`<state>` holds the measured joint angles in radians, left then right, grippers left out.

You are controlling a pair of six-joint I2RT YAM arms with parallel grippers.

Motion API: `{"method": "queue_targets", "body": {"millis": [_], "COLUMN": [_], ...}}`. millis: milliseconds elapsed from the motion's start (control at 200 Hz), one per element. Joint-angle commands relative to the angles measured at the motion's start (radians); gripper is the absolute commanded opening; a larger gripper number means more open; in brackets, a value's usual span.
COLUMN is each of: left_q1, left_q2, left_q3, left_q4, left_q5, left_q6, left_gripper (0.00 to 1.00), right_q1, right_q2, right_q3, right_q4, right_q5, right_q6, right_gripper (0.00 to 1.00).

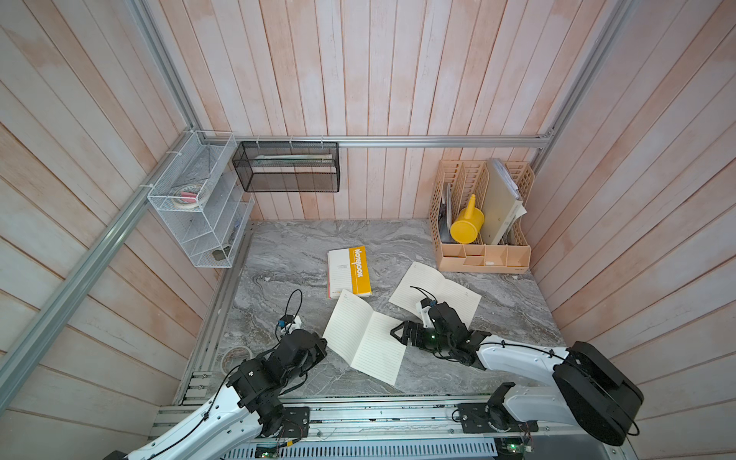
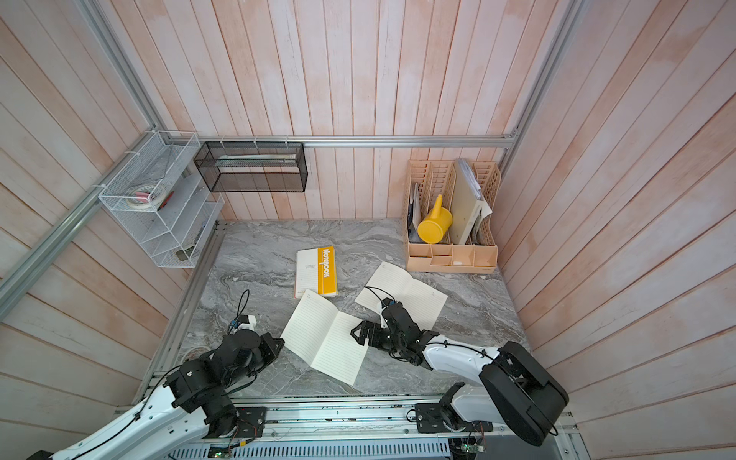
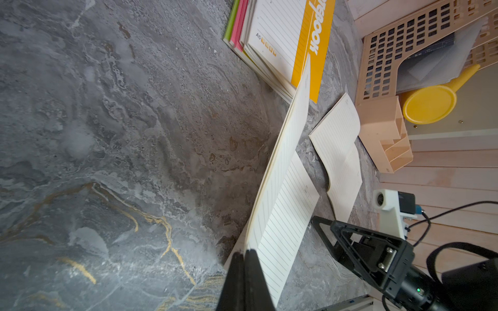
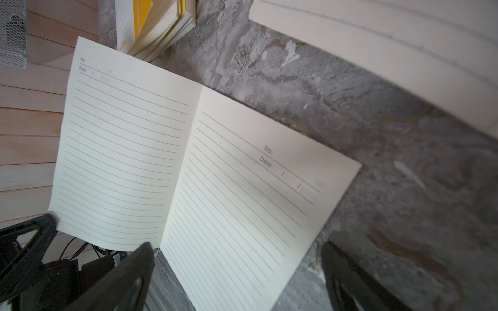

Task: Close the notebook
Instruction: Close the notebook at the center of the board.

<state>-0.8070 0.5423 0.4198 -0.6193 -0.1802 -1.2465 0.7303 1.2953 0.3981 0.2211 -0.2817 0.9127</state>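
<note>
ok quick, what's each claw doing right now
left claw: closed on the lifted half of the nearer open notebook
right claw: open, holding nothing

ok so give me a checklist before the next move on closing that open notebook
1. Left gripper shut on one half of the cream lined open notebook: ok.
2. That half raised off the grey marble table: ok.
3. Right gripper open at the flat half's edge: ok; touching it: cannot tell.
4. Fold path leads away from the yellow-covered notebook stack: ok.
5. Second open lined notebook lying apart: ok.
6. Notebook closed: not ok.
</note>
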Motion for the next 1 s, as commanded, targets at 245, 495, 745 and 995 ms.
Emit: {"method": "queue_targets", "body": {"millis": [245,495,745,995], "left_q1": [0.000,0.000,-0.003,-0.004], "left_q2": [0.007,0.027,0.036,0.031], "left_q3": [0.012,0.007,0.040,0.030], "left_q4": [0.043,0.028,-0.074,-0.067], "left_q5": [0.006,-0.024,-0.130,-0.133], "left_q6": [0.009,-0.025,-0.088,-0.096], "left_gripper": [0.00,0.00,0.00,0.00], "right_q1": [0.000,-0.006,-0.009,-0.011], "right_q2": [0.111,0.123,0.131,0.075], "right_q3": [0.051,0.056,0.065,0.092], "right_q4": [0.056,0.060,0.060,-0.010], "right_q5": [-0.027,-0.022,-0.028,0.004], "right_q6": [-0.013,-0.021,-0.027,-0.048], "right_gripper": [0.98,0.98,0.98,0.98]}}
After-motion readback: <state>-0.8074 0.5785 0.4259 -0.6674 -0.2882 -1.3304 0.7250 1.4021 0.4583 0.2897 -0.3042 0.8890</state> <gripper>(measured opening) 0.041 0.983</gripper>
